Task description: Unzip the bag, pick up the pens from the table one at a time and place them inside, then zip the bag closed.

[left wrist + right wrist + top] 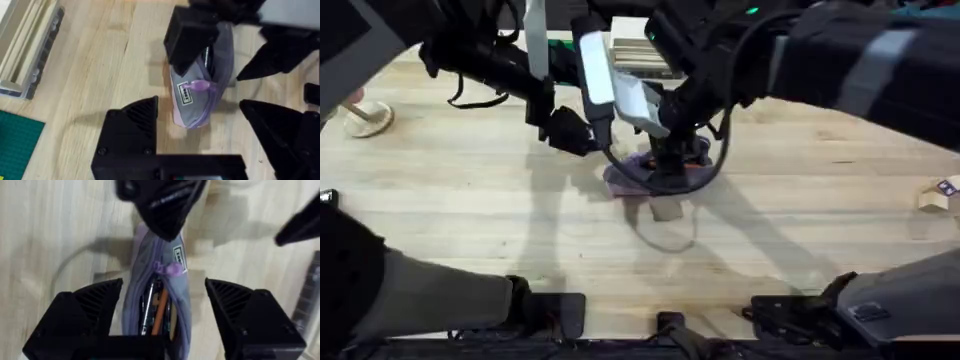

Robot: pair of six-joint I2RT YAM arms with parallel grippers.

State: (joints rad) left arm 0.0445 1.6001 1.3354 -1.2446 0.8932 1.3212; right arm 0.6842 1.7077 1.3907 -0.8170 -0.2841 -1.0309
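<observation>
The lavender bag [632, 181] lies mid-table with both arms gathered over it. Its mouth gapes in the right wrist view, where the bag [142, 255] holds the pens: an orange one [160, 312] beside a grey one [146, 309]. The purple zipper pull [170, 269] sits partway along the opening. My right gripper [164, 284] is open and straddles the bag's open end, one finger on each side. My left gripper [197, 107] is open too, just off the bag's closed end [192, 112], near the zipper pull [200, 86]. From above, the left gripper [575, 132] and the right gripper [670, 160] stand close together.
A cream box [640, 55] stands behind the bag, also seen as the box [30, 45] beside a green mat [17, 145]. A round wooden piece [365, 118] lies far left and small blocks [935, 198] far right on the wooden table [820, 240].
</observation>
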